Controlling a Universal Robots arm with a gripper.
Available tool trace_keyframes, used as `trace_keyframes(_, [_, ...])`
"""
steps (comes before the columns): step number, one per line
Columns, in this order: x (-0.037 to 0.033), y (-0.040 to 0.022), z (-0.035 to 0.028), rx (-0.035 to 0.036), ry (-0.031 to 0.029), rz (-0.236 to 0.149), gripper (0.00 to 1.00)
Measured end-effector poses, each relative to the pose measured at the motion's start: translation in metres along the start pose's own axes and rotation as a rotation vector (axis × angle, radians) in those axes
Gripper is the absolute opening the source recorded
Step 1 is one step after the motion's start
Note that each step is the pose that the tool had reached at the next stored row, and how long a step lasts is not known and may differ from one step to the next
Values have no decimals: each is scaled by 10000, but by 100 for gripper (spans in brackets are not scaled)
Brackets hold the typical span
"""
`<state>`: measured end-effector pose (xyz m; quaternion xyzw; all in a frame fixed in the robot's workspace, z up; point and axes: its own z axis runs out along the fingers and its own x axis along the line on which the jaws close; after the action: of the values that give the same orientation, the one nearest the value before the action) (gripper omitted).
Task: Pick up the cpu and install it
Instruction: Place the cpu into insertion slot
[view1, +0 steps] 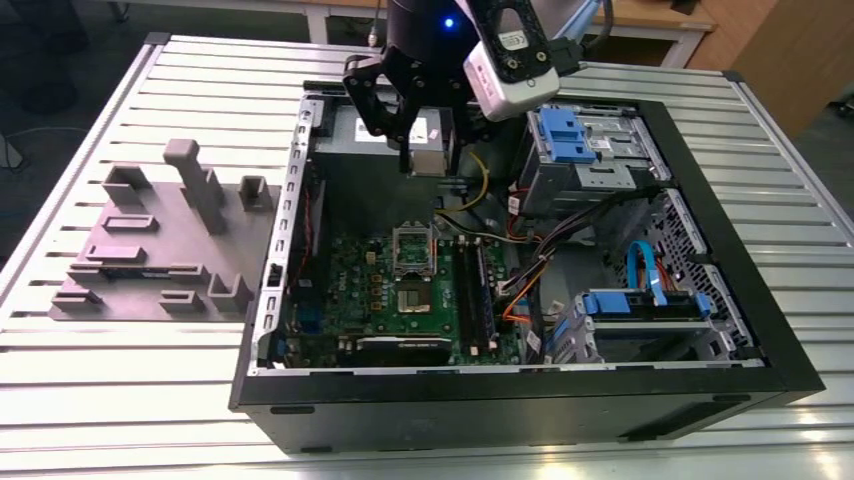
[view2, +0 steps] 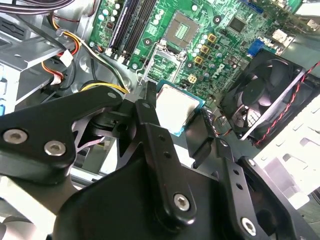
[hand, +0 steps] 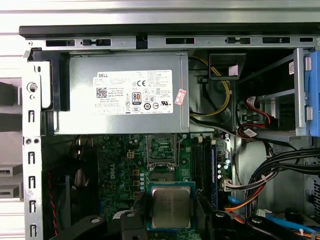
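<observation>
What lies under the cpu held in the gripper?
Under the cpu lies the green motherboard; its open socket shows uncovered in the second wrist view. The board part directly beneath the cpu is covered.

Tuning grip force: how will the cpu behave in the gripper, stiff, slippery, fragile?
Probably stiff: the cpu is a flat square with a metal top, unbent in the gripper. Likely slippery: the top is smooth and shiny, gripped only at thin edges. Probably light, being so thin, yet easily damaged if dropped onto the motherboard.
</observation>
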<state>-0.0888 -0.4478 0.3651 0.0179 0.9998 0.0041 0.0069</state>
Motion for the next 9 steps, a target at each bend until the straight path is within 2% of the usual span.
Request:
trace_keyframes(2, [0,0,4,1,0,0,47])
trace_keyframes(5, [1,-8,55,2,11,-6,47])
trace_keyframes(9, [-3,-117,128,2,15,-7,47])
